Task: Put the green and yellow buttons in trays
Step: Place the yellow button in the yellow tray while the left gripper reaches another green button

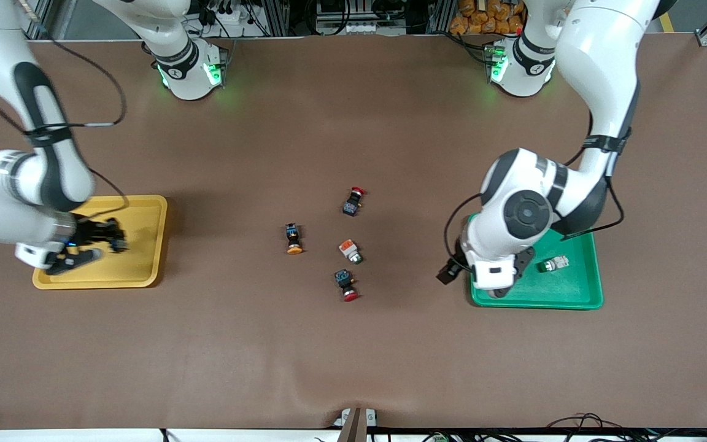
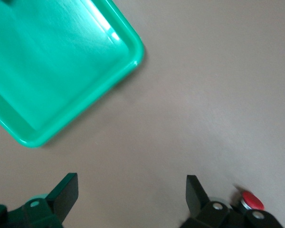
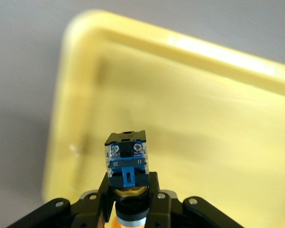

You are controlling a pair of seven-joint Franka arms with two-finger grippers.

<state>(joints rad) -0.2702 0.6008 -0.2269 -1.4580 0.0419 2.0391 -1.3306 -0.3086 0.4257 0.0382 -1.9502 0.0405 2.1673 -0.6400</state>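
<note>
One yellow-capped button point(image 3: 126, 164), likely light, rigid and slick, sits pinched near its cap by the right gripper point(image 3: 128, 202) over the yellow tray point(image 3: 190, 47); left gripper point(image 2: 132, 194) gapes empty beside the green tray point(image 2: 128, 66).

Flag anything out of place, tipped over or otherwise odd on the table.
Nothing looks damaged or spilled. Four switches lie on their sides mid-table: two red-capped ones, a yellow button and a green button. Another green button lies in the green tray. The right end effector holds a yellow button over the yellow tray.
</note>
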